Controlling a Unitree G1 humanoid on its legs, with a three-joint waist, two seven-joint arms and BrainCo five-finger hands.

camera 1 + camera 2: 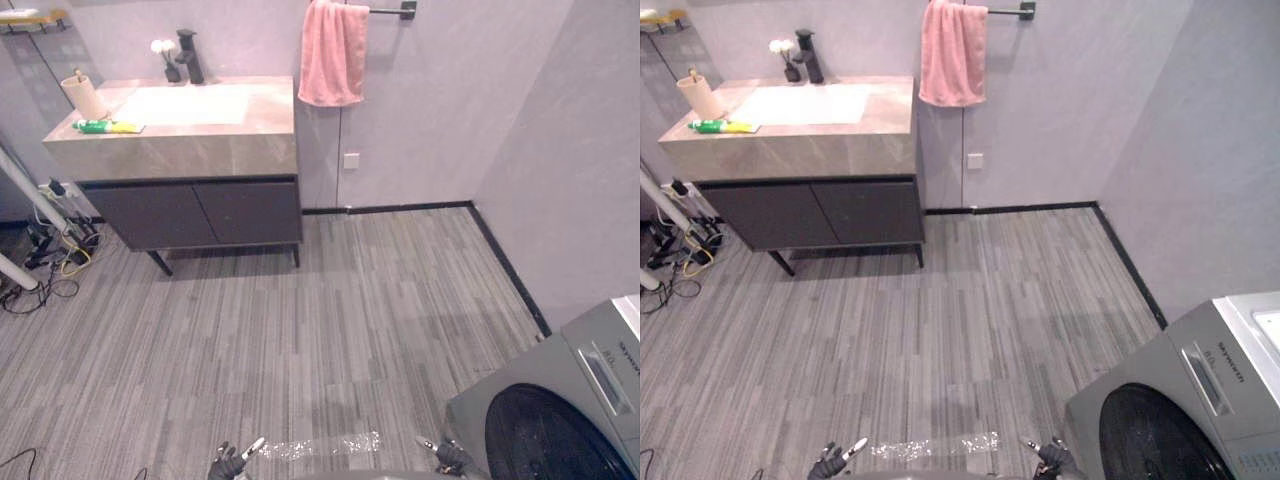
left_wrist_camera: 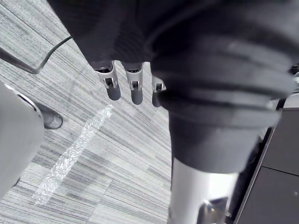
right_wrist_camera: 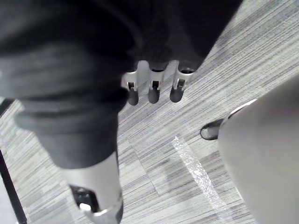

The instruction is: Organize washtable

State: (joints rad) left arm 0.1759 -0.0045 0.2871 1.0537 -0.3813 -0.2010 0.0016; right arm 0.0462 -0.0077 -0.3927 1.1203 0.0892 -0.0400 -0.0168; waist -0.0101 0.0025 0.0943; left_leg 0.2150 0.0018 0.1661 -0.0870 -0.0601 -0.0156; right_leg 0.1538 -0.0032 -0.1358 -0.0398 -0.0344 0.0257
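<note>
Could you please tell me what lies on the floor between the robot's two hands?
A shiny pale strip on the grey floor runs between the left hand and right hand, seen in the left eye view.

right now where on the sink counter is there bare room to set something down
On the counter, the right strip between the basin and the right edge is bare, and so is the front ledge right of the tube. The left end is crowded by the cup and tube; the faucet and flowers fill the back behind the basin.
</note>
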